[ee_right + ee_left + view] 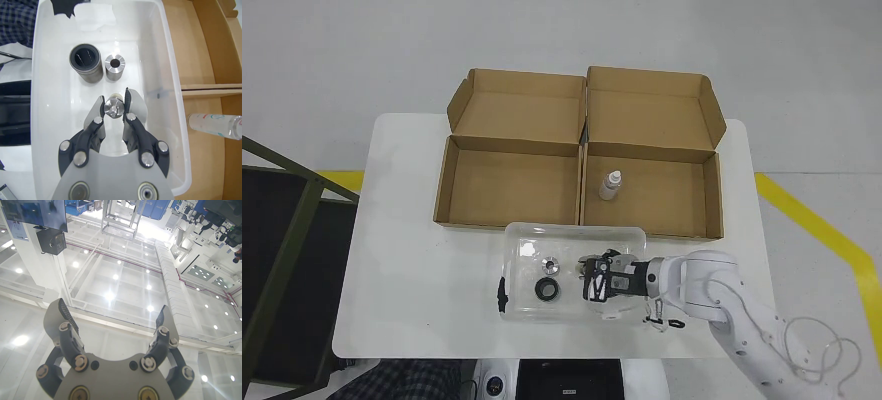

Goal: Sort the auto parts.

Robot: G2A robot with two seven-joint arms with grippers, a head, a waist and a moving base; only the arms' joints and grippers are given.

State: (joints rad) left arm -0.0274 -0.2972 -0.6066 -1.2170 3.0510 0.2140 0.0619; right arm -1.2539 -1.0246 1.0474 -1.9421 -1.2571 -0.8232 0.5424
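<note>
Inside the clear plastic bin (170, 79) (527, 232), my right gripper (114, 103) (593, 279) is shut on a small silver fitting (114, 108), its pads pressing both sides. Beyond it in the bin stand a large dark bearing sleeve (86, 62) (547, 290) and a smaller silver bushing (114, 67) (549, 266). My left gripper (113, 315) points up at the ceiling, open, with nothing between its fingers.
Two open cardboard boxes sit behind the bin, the left one (510, 185) bare. The right box (682, 195) holds a small clear bottle (610, 184) (213, 124). The white table (422, 280) has free room left of the bin.
</note>
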